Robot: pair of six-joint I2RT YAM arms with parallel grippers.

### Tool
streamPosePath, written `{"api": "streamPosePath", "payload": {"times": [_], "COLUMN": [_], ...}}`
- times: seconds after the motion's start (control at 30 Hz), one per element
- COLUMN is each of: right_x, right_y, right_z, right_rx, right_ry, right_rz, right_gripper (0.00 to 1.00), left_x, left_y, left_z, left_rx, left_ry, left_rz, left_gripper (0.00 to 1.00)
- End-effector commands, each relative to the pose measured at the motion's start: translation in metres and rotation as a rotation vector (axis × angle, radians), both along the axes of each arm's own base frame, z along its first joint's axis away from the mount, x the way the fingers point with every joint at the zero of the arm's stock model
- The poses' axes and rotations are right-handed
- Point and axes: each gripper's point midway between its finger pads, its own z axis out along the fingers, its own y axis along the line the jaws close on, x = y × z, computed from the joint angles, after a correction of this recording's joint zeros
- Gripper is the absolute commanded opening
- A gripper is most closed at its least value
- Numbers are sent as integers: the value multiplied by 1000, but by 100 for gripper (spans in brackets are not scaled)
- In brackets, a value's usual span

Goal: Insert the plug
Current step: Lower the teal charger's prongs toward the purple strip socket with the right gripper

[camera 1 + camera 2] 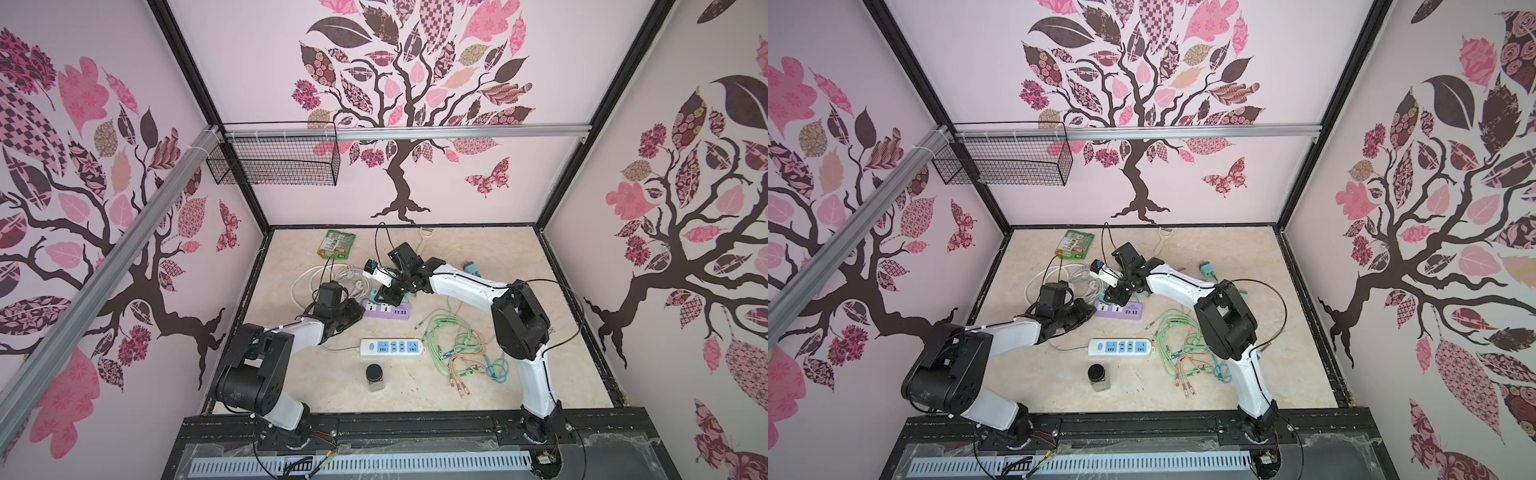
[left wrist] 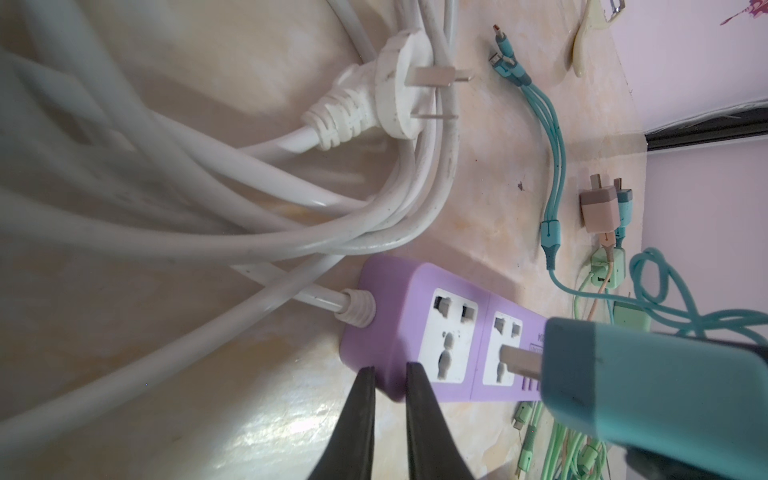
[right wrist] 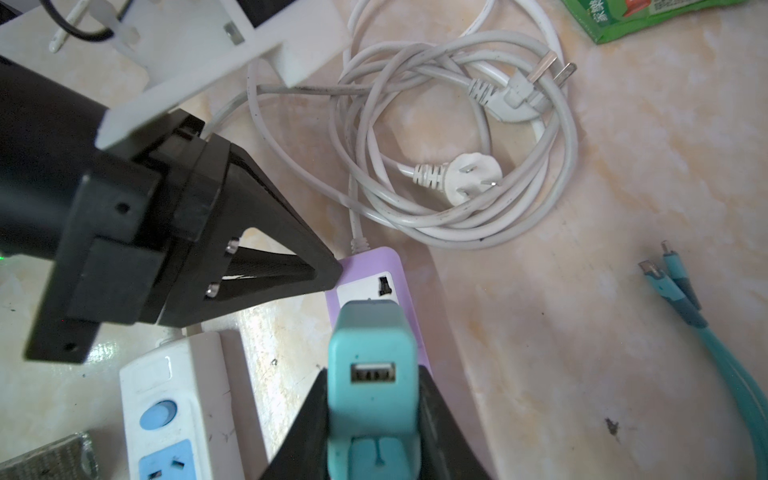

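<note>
Teal plug (image 3: 372, 365) (prongs toward socket) just above purple power strip (image 2: 386, 316).

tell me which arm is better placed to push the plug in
Right. The right arm holds the teal plug in its jaws, prongs pointing at a socket of the purple power strip. The left arm has its jaws shut on the strip's corner, by its cord end.

White links (image 1: 461, 286), black joints (image 1: 519, 320), black cables (image 3: 87, 36), black tapered hands (image 2: 388, 370).

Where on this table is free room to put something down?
Free: the table's far right corner, past the peeler, and the near edge around the jar. Crowded: the middle, with purple strip, white strip and cable bundle.
</note>
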Motion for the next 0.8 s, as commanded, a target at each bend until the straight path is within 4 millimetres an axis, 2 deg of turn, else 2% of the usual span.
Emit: {"api": "streamPosePath", "payload": {"times": [0.0,0.63,0.77], "right_x": [4,6,3], "right_y": [8,6,5], "right_z": [-14,-42,-47], "right_rx": [-27,-115,-135], "right_ry": [-16,-86,-95], "right_rz": [30,119,150], "right_gripper": [19,21,22], "left_x": [5,-3,2], "left_y": [1,6,4], "left_z": [-2,-12,-8], "left_rx": [6,12,2], "left_ry": [-1,27,-3], "left_rz": [2,1,0], "left_gripper": [16,16,15]}}
